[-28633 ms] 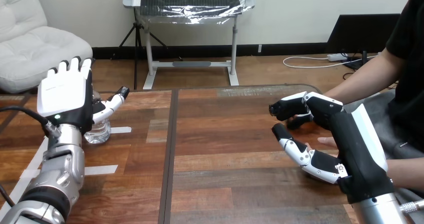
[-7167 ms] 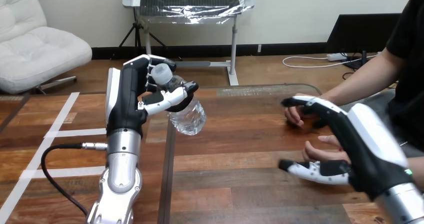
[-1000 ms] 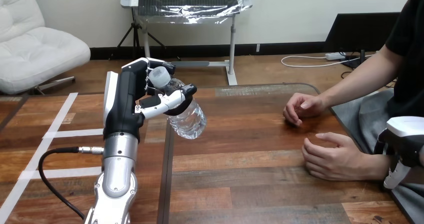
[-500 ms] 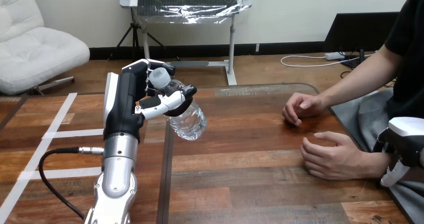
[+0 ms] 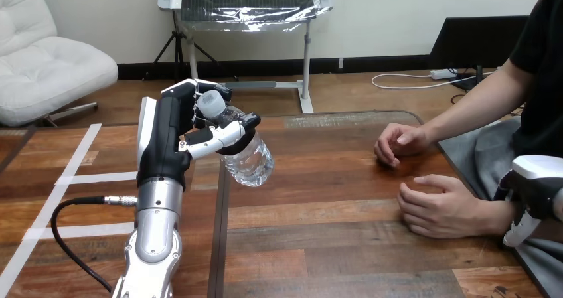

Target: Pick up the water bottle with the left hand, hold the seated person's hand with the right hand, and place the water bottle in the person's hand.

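Left hand (image 5: 164,145) curled round tilted water bottle (image 5: 249,162), above table (image 5: 332,192); right hand (image 5: 536,190) grip unclear

Wooden counter (image 5: 332,198) of dark-brown planks, noted. Divided front to back by a dark seam (image 5: 222,198) left of centre. Carries white tape strips (image 5: 93,177) on the left section: one long diagonal, met by two shorter crosswise bands, all lying flat.

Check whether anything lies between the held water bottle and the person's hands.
Nothing visible does. Bare table stretches from the water bottle, gripped in the left hand, to the person's nearer hand and farther hand. Both rest loosely curled, neither open to receive it.
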Controlling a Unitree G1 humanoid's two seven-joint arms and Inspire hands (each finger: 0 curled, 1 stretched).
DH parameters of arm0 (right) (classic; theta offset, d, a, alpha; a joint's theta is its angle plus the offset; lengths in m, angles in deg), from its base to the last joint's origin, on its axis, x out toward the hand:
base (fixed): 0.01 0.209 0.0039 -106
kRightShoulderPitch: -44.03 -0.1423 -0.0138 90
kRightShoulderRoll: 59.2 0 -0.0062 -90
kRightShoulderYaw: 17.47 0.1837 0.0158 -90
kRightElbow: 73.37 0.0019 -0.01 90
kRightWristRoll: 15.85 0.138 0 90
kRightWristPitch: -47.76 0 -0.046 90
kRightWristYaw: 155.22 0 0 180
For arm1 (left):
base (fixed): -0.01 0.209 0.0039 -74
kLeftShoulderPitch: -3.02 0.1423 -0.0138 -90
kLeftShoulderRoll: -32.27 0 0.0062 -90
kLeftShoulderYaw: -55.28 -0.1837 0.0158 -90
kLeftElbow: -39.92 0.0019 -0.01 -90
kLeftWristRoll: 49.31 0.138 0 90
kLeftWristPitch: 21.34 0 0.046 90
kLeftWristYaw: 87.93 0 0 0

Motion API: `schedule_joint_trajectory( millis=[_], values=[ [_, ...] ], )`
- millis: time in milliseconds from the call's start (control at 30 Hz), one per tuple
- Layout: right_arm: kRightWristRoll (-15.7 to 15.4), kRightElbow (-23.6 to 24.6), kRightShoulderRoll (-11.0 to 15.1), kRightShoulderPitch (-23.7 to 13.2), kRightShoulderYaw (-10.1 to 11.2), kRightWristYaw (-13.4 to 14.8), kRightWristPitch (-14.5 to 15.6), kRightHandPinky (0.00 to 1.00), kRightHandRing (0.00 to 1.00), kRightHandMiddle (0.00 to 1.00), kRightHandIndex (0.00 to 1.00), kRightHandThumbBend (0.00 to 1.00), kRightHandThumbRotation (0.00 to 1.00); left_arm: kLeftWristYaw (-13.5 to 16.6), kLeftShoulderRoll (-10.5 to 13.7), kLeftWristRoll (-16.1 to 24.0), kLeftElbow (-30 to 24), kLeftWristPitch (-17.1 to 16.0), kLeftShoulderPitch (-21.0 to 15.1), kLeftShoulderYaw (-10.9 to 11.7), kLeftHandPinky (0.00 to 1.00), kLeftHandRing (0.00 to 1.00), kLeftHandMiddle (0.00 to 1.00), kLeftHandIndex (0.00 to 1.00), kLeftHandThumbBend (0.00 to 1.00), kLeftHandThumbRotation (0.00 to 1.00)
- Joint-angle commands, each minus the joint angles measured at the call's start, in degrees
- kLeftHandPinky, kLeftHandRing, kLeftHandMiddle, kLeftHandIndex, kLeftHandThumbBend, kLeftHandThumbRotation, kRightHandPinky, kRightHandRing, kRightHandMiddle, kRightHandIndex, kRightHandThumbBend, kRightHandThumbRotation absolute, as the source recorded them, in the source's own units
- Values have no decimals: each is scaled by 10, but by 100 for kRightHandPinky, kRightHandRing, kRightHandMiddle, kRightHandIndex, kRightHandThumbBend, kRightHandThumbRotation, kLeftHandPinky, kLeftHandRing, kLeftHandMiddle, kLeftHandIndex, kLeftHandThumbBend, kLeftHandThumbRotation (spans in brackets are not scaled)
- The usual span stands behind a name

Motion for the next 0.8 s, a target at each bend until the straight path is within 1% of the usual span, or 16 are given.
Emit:
schedule_joint_trajectory(
  millis=[0,67,167,267,300,367,500,567,667,767],
  values=[
    [-10,-20,-43,9,-35,-11,-3,47,59,69,72,72,0,8,6,1,-34,-8,-26,8,39,42,45,49,66,0],
    [-8,-19,-42,11,-36,-10,-5,46,58,68,72,73,0,8,6,1,-35,-8,-26,8,39,41,45,49,66,0],
    [-8,-16,-42,11,-38,-18,1,44,57,67,72,73,0,7,6,0,-38,-5,-26,9,39,41,45,49,66,0],
    [-10,-17,-43,10,-44,-27,4,42,57,68,73,72,0,7,5,0,-39,-3,-26,9,38,41,45,49,67,0],
    [-15,-15,-42,8,-49,-33,5,42,57,69,73,72,0,8,5,0,-40,-2,-26,9,38,41,45,49,67,0],
    [-20,-13,-41,7,-55,-40,7,43,59,71,74,71,0,8,4,0,-42,-1,-26,9,38,41,45,49,67,0],
    [-17,-12,-43,5,-54,-53,10,46,63,76,76,70,0,10,5,3,-40,-3,-27,8,38,41,45,49,67,0],
    [-15,-8,-42,6,-52,-53,9,48,65,77,76,70,0,10,4,3,-40,-3,-27,8,38,41,45,49,67,0],
    [-16,-8,-40,8,-54,-50,-1,50,66,78,76,71,0,10,3,1,-41,-2,-27,9,38,41,45,49,67,0],
    [-21,-5,-38,9,-58,-50,-6,51,67,78,76,71,0,12,2,3,-45,1,-25,8,38,41,45,49,68,0]
  ],
)
